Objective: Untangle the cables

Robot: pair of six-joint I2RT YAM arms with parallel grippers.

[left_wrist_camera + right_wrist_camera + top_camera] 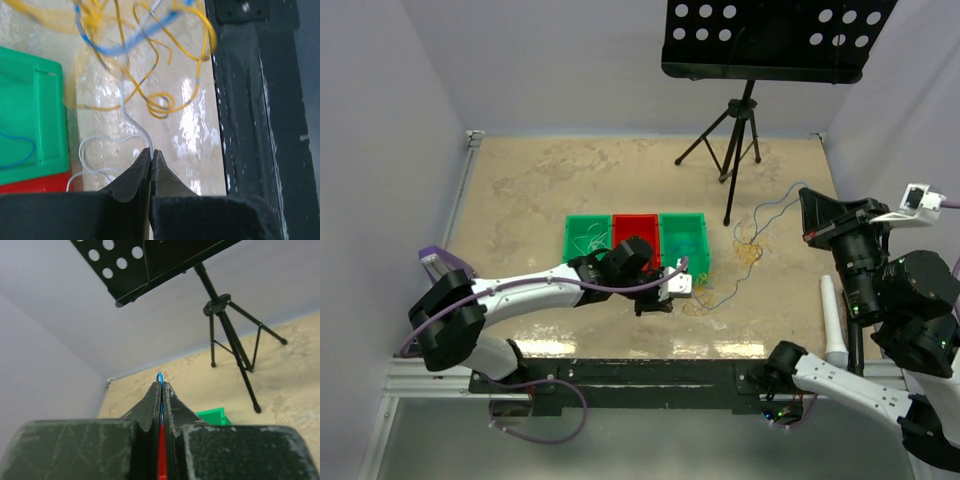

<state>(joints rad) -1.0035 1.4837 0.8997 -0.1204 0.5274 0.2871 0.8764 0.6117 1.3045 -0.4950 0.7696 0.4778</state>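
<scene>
Over the table [520, 190], pinched a whitish cable [134, 122] in the left gripper [151, 152], a blue cable [159, 375] in the right gripper [161, 385]; mid-untangling, probably needed pulling apart next.

Lab setup: walled bench [540, 180] w/ tripod stand [742, 112] & colour bins [682, 217].

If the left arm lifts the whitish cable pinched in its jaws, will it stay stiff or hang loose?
Probably it hangs limp: the whitish cable lies in soft curves. It looks very thin, so likely light. It runs into the yellow cables, so lifting may drag that tangle along.
</scene>
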